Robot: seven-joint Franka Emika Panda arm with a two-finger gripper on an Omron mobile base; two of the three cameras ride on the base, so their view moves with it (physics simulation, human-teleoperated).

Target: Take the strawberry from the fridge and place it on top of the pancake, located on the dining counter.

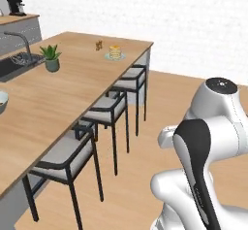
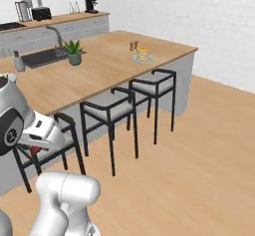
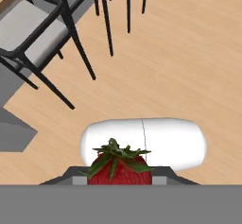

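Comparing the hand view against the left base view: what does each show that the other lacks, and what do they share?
Hand view alone: the small red strawberry with green leaves, held in the gripper.

Left base view alone: the golden pancake stack on its pale blue plate near the far end, a small potted green plant and the dark inset sink.

Both: the light wooden dining counter, black-framed stools with grey seats and the wooden floor.

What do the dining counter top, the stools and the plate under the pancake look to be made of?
Dining counter: light wood, matte, judging by its even tan tone; some grain is resolvable. Stools: thin black frames, probably painted metal, with pale grey seats that look padded. Plate under the pancake: pale blue, likely glazed ceramic, though too small to be sure.
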